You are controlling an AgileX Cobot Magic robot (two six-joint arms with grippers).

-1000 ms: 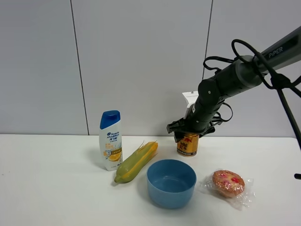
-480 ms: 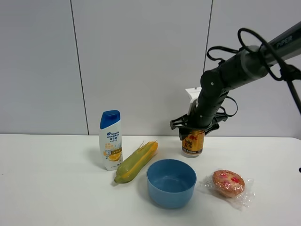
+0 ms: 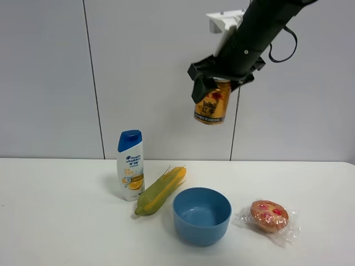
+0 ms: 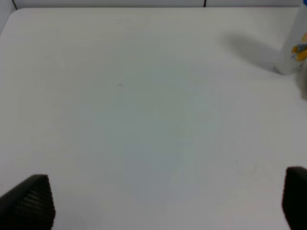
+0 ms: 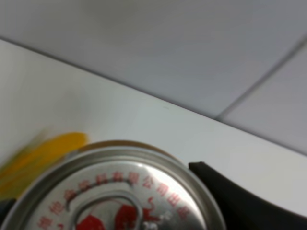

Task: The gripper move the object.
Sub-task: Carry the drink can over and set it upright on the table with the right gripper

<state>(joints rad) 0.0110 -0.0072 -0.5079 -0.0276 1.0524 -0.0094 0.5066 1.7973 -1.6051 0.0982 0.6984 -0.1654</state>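
Red Bull can (image 3: 209, 105): clamped at its top in closed jaws of right gripper (image 3: 215, 83), tilted, high above desk (image 3: 66, 221); left gripper (image 4: 160, 201) jaws spread, empty; transport step judged in hand; next, lower upright onto bare desk, then release.

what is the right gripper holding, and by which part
The right gripper holds the Red Bull can by its top end, with the can's body hanging below in the air.

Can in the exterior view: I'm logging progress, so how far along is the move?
Done: grasp and lift; the right gripper holds the can, tilted, high above the table. In hand: the carry through the air. Left: setting it down and letting go; nothing shows where.
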